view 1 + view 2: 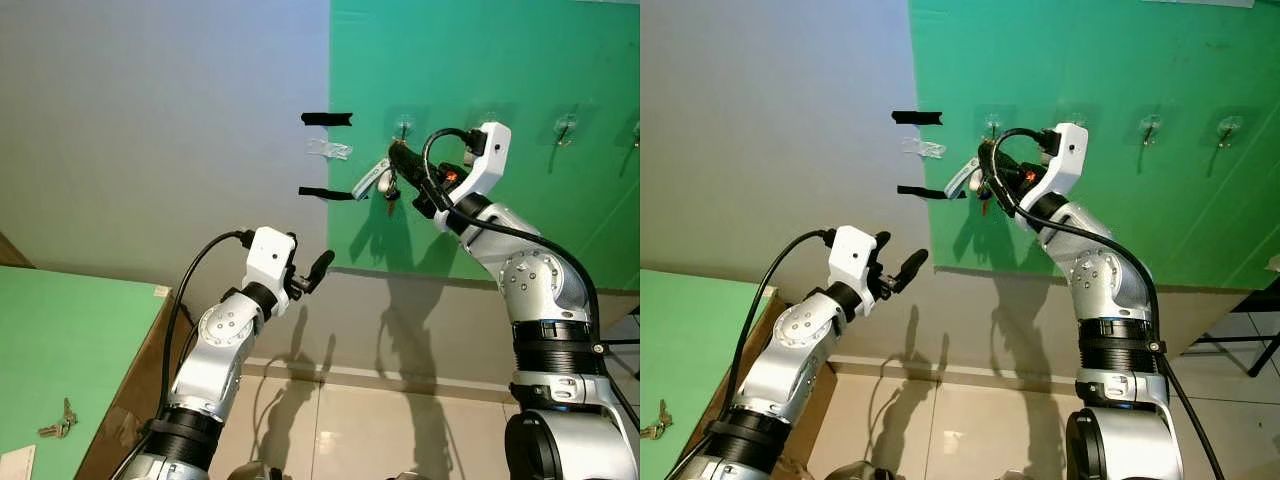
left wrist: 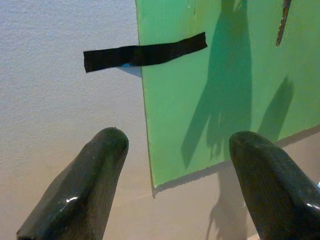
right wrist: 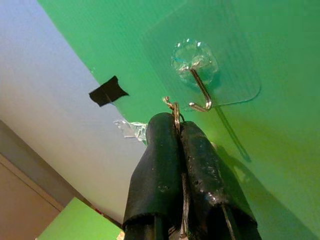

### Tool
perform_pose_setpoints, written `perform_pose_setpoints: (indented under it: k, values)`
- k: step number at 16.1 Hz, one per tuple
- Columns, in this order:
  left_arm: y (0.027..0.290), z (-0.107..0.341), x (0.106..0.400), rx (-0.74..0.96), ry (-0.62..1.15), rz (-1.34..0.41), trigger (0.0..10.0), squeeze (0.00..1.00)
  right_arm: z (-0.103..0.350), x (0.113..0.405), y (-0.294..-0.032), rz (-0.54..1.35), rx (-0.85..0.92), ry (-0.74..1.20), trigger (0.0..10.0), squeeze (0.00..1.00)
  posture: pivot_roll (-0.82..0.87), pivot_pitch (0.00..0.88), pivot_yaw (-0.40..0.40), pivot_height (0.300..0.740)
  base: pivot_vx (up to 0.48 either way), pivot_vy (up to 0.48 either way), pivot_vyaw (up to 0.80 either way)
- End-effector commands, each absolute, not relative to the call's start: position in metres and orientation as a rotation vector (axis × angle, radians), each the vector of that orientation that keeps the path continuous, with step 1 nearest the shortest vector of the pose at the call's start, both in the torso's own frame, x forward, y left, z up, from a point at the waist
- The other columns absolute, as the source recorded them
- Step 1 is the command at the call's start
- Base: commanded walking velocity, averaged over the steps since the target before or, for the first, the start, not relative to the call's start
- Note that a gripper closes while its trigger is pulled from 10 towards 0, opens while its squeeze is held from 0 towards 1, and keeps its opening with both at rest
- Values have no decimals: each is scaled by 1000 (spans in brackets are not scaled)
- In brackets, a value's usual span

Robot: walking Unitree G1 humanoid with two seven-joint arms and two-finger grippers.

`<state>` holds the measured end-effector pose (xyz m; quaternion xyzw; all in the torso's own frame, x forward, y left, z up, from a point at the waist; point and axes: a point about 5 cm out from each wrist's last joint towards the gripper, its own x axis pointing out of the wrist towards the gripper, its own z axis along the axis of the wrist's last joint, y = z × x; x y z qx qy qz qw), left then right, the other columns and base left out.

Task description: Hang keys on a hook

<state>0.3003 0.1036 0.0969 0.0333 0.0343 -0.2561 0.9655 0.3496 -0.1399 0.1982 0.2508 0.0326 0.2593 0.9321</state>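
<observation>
My right gripper (image 1: 396, 157) is raised to the green board and shut on the keys (image 1: 382, 184), which dangle below its fingers with a silver fob. Their ring (image 3: 175, 109) pokes out between the black fingertips, just short of the metal hook (image 3: 200, 89) on its clear pad. That hook (image 1: 404, 127) sits right above the gripper on the board. My left gripper (image 1: 322, 266) hangs lower, open, pointing at the wall with nothing between its fingers (image 2: 90, 185).
More clear hooks (image 1: 566, 127) line the green board (image 1: 500, 200) to the right. Black tape strips (image 1: 327, 119) hold the board's left edge to the grey wall. A second bunch of keys (image 1: 58, 423) lies on the green tabletop at lower left.
</observation>
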Motion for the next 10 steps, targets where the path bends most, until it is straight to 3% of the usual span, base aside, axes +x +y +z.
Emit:
perform_pose_setpoints:
  k: [1,6,10]
  values:
    - [104,100,299,80,56,-520,10000,0,208,352,-142,538,531,25,0,0,-108,0,21,736,0,0,0]
    - [104,101,300,84,56,-523,10000,0,209,354,-144,533,581,25,0,0,-106,0,24,736,0,0,0]
    - [103,101,301,88,56,-528,10000,0,203,358,-148,510,784,87,0,0,-102,0,23,736,0,0,0]
